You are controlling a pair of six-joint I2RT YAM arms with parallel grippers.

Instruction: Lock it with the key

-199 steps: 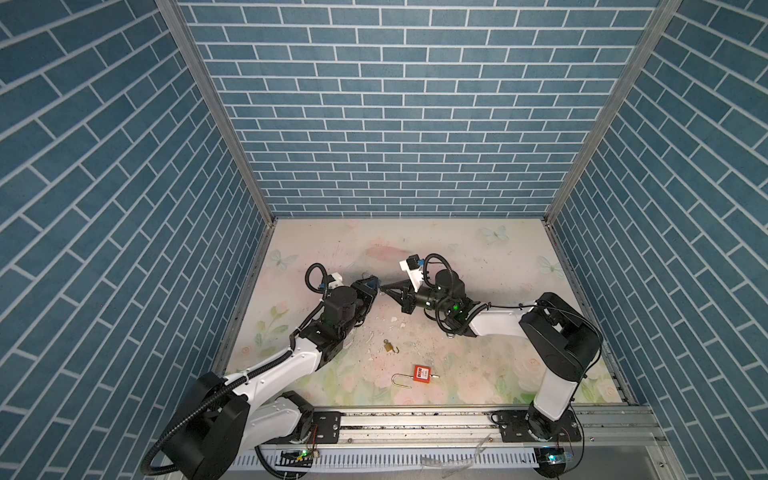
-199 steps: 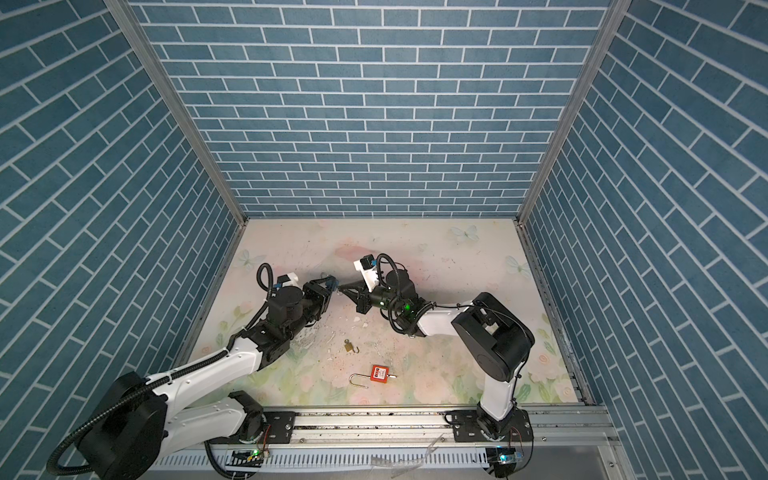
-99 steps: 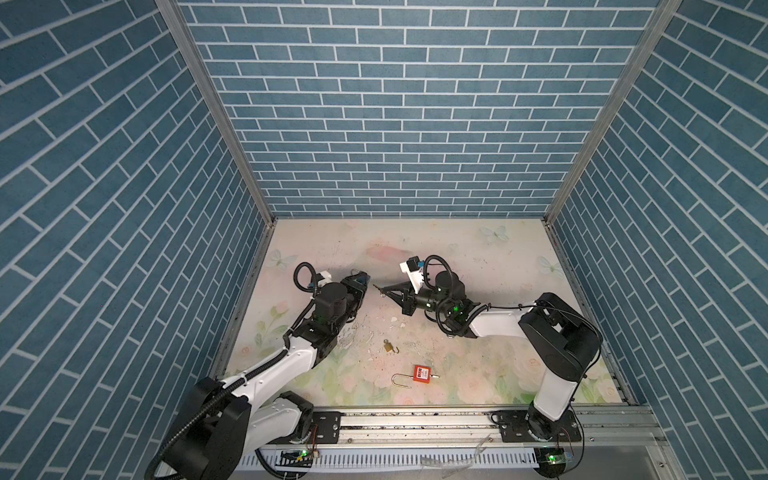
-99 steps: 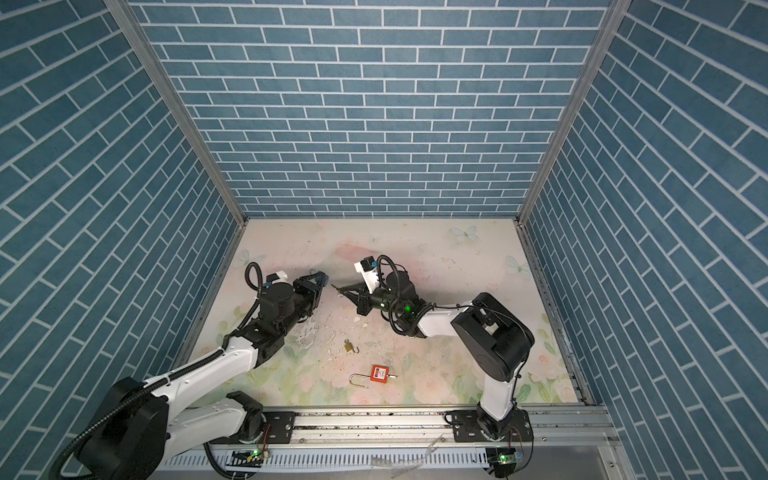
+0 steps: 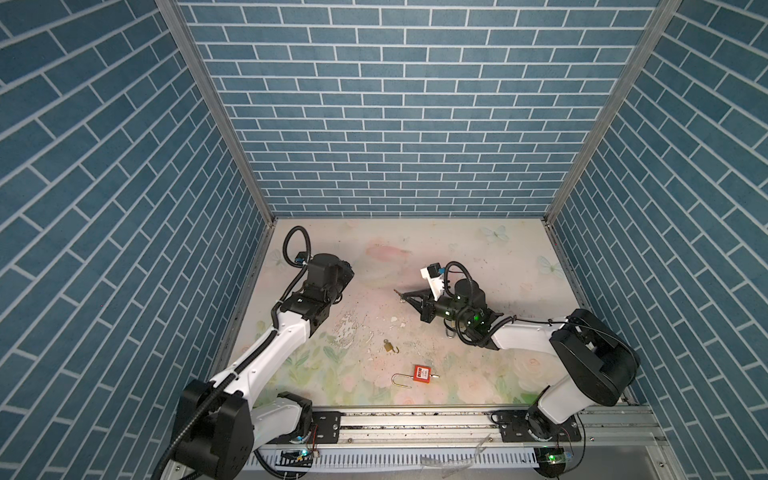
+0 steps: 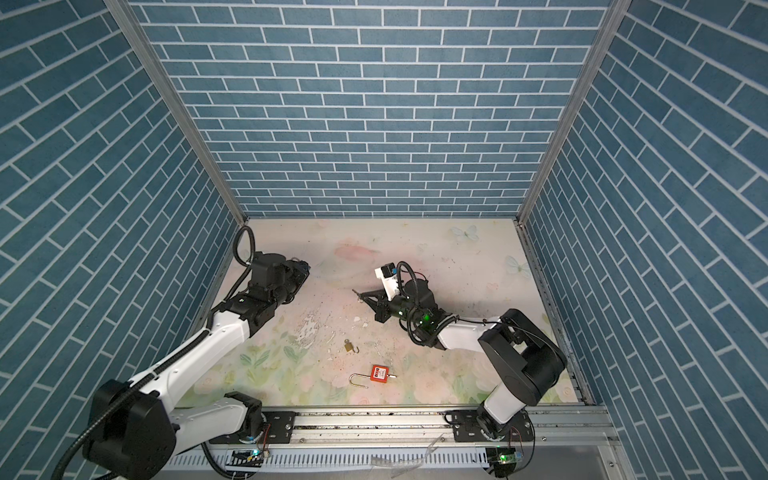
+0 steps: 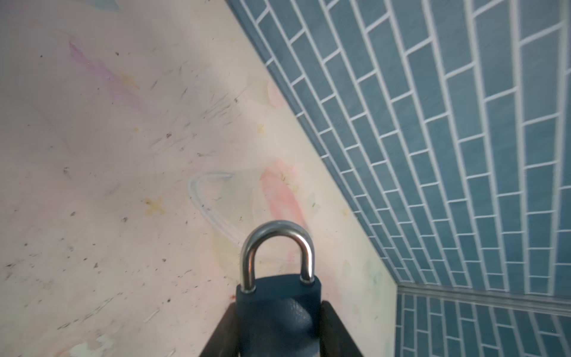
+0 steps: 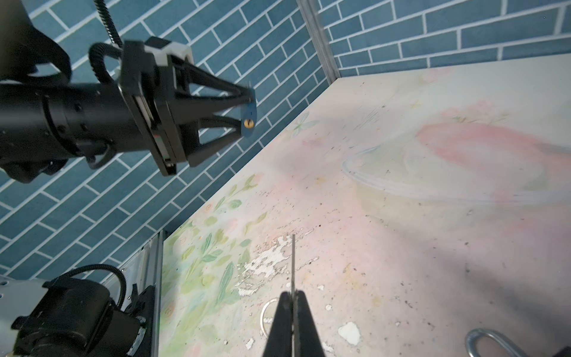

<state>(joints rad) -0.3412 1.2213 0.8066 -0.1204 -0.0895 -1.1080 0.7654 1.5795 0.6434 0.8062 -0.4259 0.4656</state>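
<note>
now: key (image 8: pixel 293 262) and blue padlock (image 7: pixel 279 312) held apart

my left claw (image 8: pixel 244 110) is closed narrow on the blue padlock, its shackle (image 7: pixel 278 244) seated in the body at both legs. my right claw (image 8: pixel 292 297) pinches the key, blade sticking out past its fingertips. the keyhole (image 8: pixel 248 123) looks toward the right claw, well apart from the key tip. a red padlock (image 5: pixel 421 372) lies on the table (image 5: pixel 457 249), away from both claws.

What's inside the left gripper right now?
The left gripper holds a blue padlock, shackle poking out. The fingers cover the body's sides; its keyhole shows in the right wrist view.
</note>
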